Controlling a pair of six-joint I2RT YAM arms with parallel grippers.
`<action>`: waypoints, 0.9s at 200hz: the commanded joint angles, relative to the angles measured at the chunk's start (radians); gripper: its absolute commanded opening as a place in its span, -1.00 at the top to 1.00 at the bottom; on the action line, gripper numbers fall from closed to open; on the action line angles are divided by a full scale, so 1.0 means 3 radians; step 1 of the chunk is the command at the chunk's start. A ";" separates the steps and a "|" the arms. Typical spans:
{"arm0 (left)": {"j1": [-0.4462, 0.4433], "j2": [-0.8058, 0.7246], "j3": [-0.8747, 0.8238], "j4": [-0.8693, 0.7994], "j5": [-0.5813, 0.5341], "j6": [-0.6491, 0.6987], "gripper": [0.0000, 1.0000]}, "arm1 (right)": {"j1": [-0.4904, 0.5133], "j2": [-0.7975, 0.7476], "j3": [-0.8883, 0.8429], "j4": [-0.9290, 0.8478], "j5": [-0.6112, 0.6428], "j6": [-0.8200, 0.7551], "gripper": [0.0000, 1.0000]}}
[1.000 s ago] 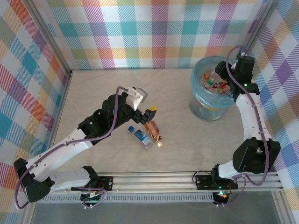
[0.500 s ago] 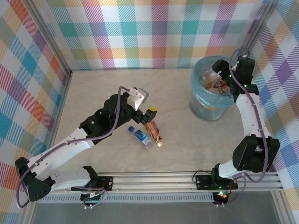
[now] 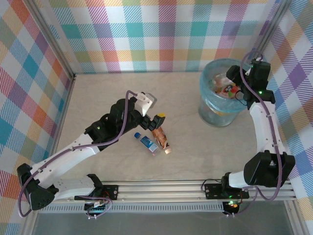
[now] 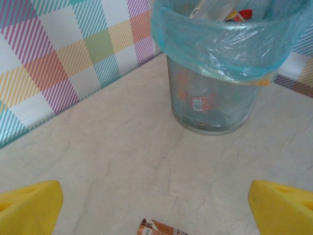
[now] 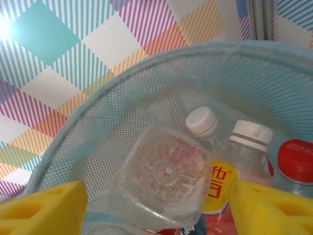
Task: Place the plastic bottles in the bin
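Right jaws drift rightward over the bin [image 3: 211, 110], apart above a clear bottle [image 5: 166, 181]; left jaws, wide apart, should straddle the copper bottle [image 3: 160, 137].

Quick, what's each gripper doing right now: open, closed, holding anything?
Left gripper: open, empty.
Right gripper: open; clear bottle lies ungripped between its jaws.

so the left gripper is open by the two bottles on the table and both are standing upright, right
No, not upright: the blue-labelled bottle and the copper-labelled bottle both lie on their sides on the table, as the top external view shows. The left gripper is open by them.
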 commanded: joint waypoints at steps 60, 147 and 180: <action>-0.0040 0.0165 0.0087 0.0071 0.0058 -0.0124 -0.94 | 0.0147 0.0324 0.0091 0.0317 -0.0329 -0.0043 0.13; -0.0045 0.0192 0.0107 0.0025 0.0021 -0.0168 -0.94 | 0.0139 0.0337 0.0151 0.0063 -0.0006 -0.0161 -0.08; -0.0038 0.0204 0.0179 -0.0068 -0.0243 -0.0281 -0.95 | 0.0143 -0.0007 0.0195 0.0028 0.0057 -0.0230 -0.34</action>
